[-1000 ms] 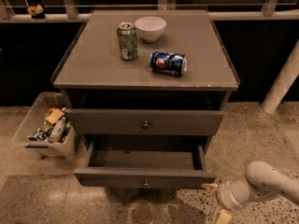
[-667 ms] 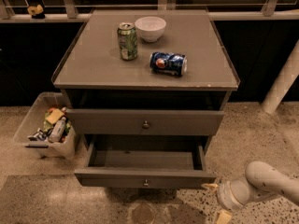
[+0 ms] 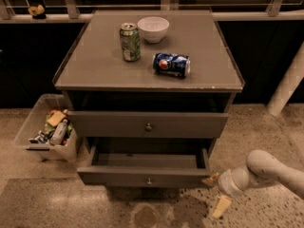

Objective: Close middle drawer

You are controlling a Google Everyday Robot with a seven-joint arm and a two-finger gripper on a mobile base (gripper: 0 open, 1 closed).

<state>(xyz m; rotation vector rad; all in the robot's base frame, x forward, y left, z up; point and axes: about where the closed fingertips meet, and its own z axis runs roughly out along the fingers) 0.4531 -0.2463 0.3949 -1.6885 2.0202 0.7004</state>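
Observation:
The middle drawer is the grey drawer that stands pulled out, low on the cabinet, with a small knob at the centre of its front and an empty inside. The uppermost drawer sits above it, far less out. The lowest drawer is hidden under the open one. My gripper is at the right end of the open drawer's front, just above the floor. Its pale fingers are spread, and the upper fingertip is against the front's right corner. It holds nothing.
On the cabinet top stand a green can and a white bowl, and a blue can lies on its side. A clear bin of packets sits on the floor at the left. A white post leans at the right.
My gripper has moved a little left, against the drawer front's right end. The open drawer's front has slid slightly back toward the cabinet.

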